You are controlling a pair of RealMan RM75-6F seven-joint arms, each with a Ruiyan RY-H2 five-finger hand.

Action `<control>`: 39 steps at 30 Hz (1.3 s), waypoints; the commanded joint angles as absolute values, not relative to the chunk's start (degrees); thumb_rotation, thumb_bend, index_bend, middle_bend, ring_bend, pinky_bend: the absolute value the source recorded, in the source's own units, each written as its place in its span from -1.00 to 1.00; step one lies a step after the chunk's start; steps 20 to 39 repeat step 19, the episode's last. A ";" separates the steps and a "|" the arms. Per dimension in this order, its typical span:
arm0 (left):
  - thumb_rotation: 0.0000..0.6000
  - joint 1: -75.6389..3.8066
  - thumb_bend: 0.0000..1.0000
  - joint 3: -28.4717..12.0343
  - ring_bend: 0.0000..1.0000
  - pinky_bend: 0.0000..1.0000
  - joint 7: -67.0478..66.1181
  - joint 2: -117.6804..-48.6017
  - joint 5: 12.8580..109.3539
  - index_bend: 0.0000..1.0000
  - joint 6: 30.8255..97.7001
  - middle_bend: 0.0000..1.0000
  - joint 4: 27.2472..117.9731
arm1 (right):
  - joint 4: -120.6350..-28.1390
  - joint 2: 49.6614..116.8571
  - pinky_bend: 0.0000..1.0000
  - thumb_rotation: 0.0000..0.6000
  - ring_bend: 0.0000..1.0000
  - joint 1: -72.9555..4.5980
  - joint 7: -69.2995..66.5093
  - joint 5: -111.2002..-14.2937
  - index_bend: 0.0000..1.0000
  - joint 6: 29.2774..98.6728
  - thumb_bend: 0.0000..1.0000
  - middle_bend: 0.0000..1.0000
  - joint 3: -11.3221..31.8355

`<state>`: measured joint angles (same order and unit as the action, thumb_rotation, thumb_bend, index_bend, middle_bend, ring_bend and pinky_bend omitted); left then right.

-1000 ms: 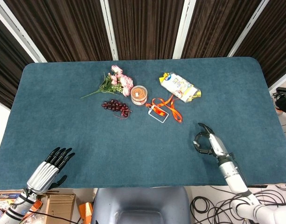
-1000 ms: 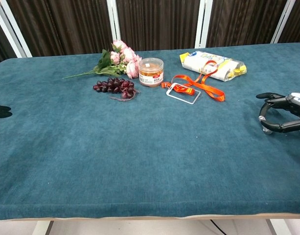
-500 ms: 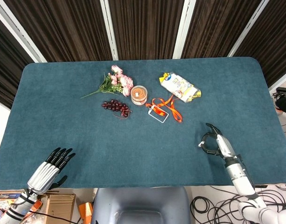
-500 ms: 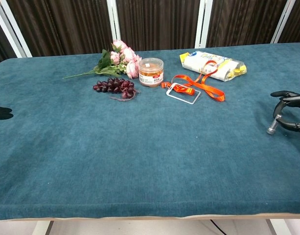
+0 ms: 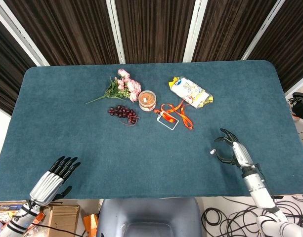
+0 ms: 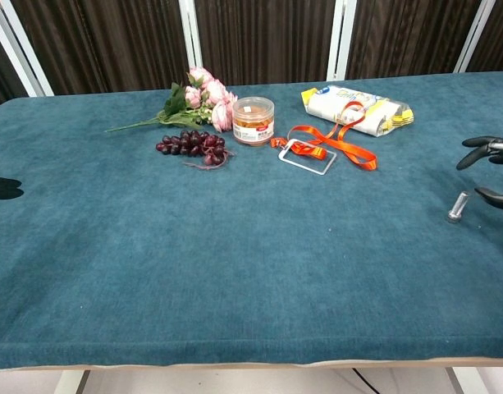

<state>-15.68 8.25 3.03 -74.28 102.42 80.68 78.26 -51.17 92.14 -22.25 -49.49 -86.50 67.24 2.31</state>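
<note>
Both hands hold nothing: the right hand (image 5: 232,148) hovers over the table (image 5: 141,158) with fingers spread beside a small metal cylinder (image 6: 456,207); the left hand (image 5: 55,177) hovers too, fingers apart; the lanyard (image 5: 173,114) sits well apart

Table (image 5: 92,148) covered in teal cloth. Far middle: pink flower bunch (image 5: 122,87), dark grape cluster (image 5: 122,112) just nearer, round clear jar (image 5: 147,100) beside both. Orange lanyard with card holder (image 5: 172,116) right of jar, its strap reaching snack bag (image 5: 191,92). Small silver cylinder (image 6: 457,206) lies alone, near right edge.
</note>
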 commanded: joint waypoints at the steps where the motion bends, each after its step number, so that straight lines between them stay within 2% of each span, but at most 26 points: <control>1: 1.00 -15.18 -0.27 8.14 -1.00 -1.00 3.00 -74.00 102.48 -1.00 81.75 -1.00 78.71 | -54.59 88.89 -1.00 1.00 -1.00 -20.72 -46.57 -87.95 -0.50 70.82 -0.29 -0.93 1.63; 5: 1.00 -12.98 -0.26 7.93 -1.00 -1.00 0.47 -72.12 98.80 -1.00 81.81 -1.00 82.19 | -62.33 80.93 -1.00 1.00 -1.00 -16.04 -33.46 -90.64 -0.84 79.11 -0.29 -1.00 -0.65; 8: 1.00 -11.54 -0.26 7.47 -1.00 -1.00 -1.40 -71.28 95.54 -1.00 81.32 -1.00 84.90 | -70.05 73.90 -1.00 1.00 -1.00 -10.24 -18.35 -90.77 -0.90 84.32 -0.29 -1.00 -3.53; 12: 1.00 -10.67 -0.25 7.18 -1.00 -1.00 0.56 -72.62 96.73 -1.00 83.62 -1.00 81.63 | -78.14 69.11 -1.00 1.00 -1.00 -3.84 -3.69 -88.41 -0.99 88.78 -0.29 -1.00 -5.60; 19: 1.00 -10.63 -0.25 7.25 -1.00 -1.00 3.66 -72.15 97.91 -1.00 84.27 -1.00 81.07 | -79.17 68.41 -1.00 1.00 -1.00 -1.11 -3.86 -88.33 -1.00 91.33 -0.30 -1.00 -4.98; 39: 1.00 -10.63 -0.25 7.25 -1.00 -1.00 3.66 -72.15 97.91 -1.00 84.27 -1.00 81.07 | -79.17 68.41 -1.00 1.00 -1.00 -1.11 -3.86 -88.33 -1.00 91.33 -0.30 -1.00 -4.98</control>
